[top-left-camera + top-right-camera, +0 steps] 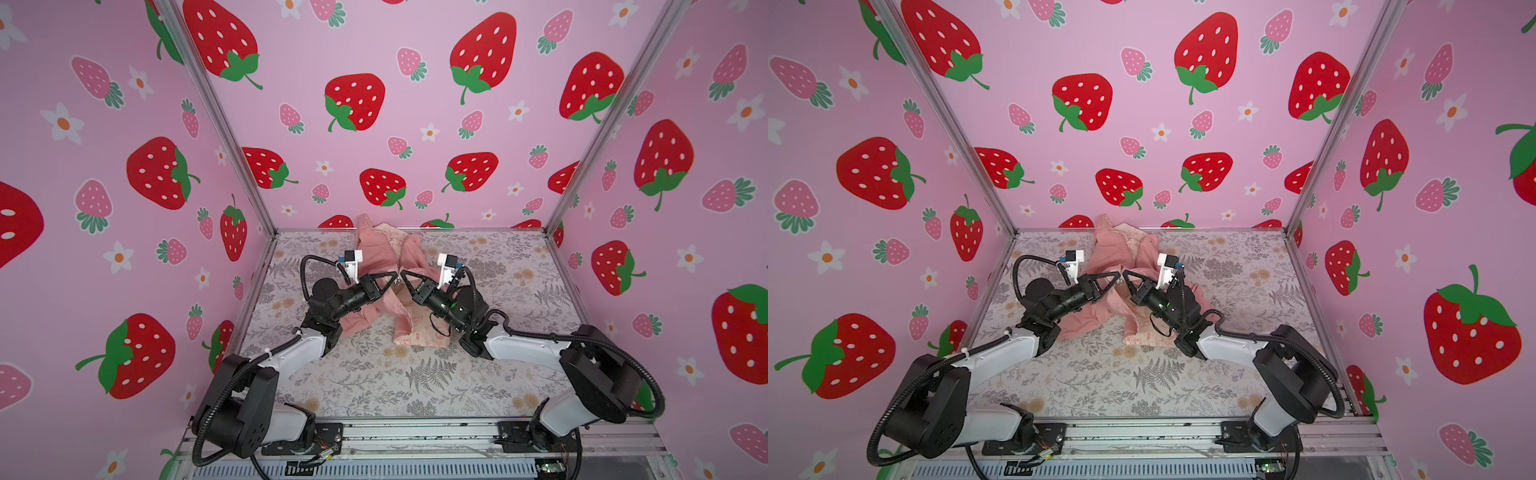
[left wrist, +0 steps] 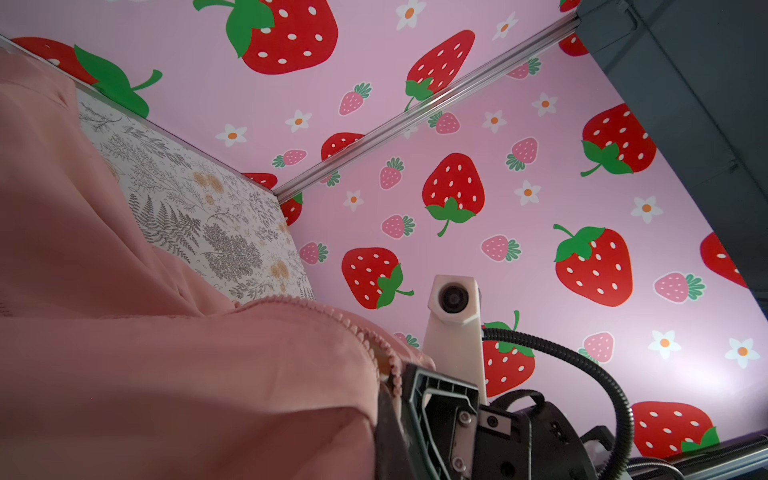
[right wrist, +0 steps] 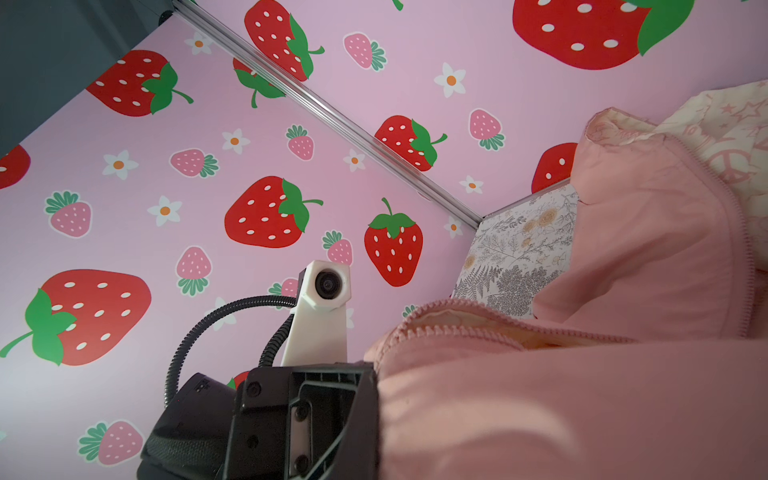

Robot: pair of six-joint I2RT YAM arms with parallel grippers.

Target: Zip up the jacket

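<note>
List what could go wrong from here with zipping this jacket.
1. The left gripper and right gripper pinch the jacket almost tip to tip. A pull or twist could knock them together or slip the fabric.
2. Below them the front lies open with cream lining turned out. The zipper teeth may misalign or catch the lining.
3. The jacket is bunched against the back wall, so pulling may drag it rather than close it.

Pink walls [image 1: 415,124] printed with red and pink strawberries and white flowers enclose three sides, joined by aluminium corner posts [image 1: 223,120]. The tabletop [image 1: 374,382] wears a pale print of grey ferns and tan blossoms, evenly lit.
</note>
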